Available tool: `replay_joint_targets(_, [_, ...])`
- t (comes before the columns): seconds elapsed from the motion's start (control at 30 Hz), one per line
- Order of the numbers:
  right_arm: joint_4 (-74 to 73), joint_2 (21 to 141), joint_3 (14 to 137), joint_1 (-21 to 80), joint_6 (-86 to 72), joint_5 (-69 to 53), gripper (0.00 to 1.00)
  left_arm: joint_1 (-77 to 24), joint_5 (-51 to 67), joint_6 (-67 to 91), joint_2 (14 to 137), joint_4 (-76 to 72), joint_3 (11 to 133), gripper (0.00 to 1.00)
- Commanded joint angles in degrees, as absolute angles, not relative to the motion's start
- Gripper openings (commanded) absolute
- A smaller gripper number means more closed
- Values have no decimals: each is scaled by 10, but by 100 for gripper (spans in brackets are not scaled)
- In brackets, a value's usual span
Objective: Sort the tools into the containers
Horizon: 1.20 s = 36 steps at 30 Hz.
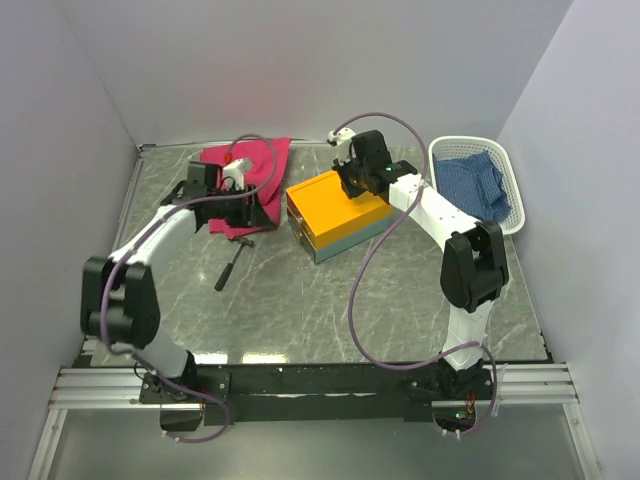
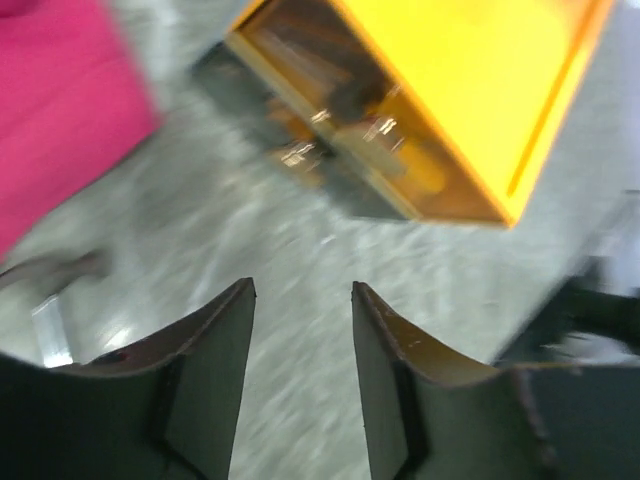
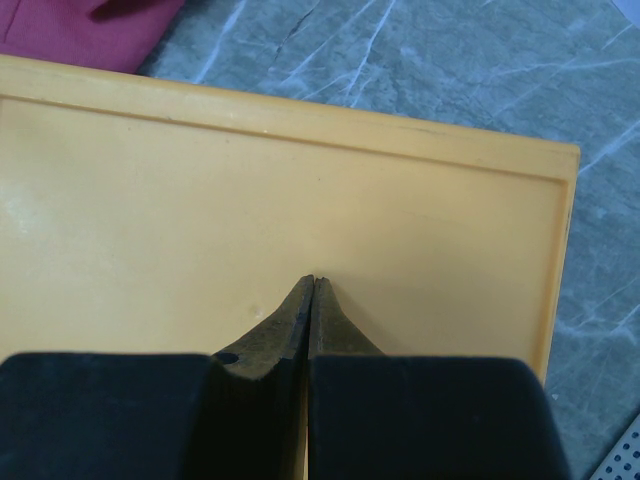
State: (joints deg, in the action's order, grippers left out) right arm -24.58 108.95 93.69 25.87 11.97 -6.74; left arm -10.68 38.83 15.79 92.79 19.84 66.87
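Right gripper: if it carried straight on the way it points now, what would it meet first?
The right gripper, shut, points at the orange-yellow toolbox lid, so it would meet that lid first. The tips may even be touching it; depth is unclear from the wrist view.

No writing, label, brand, number or sign can be read in any view. The toolbox (image 3: 300,180) lid is plain orange-yellow plastic in the right wrist view. The left wrist view is too blurred to make out any marking on the toolbox's side.
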Motion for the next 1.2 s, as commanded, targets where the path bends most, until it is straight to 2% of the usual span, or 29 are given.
replay_joint_targets(0.0, [-338, 1108, 904, 264, 123, -76, 0, -107, 239, 19, 888, 336, 629, 50])
replay_joint_targets(0.13, [-339, 1107, 903, 264, 121, -81, 0, -107, 123, -58, 930, 365, 613, 50])
replay_joint_targets(0.4, [-342, 1110, 904, 265, 120, -85, 0, -106, 55, -88, 922, 330, 540, 52])
replay_joint_targets(0.53, [-341, 1110, 903, 265, 120, -87, 0, -106, 60, -91, 924, 330, 540, 51])
replay_joint_targets(0.7, [-341, 1111, 904, 264, 122, -83, 0, -106, 134, -116, 861, 365, 565, 51])
replay_joint_targets(0.93, [-344, 1116, 912, 265, 123, -83, 0, -97, 77, -184, 856, 380, 584, 51])
replay_joint_targets(1.17, [-345, 1115, 913, 264, 126, -80, 0, -91, 53, -203, 921, 359, 575, 51])
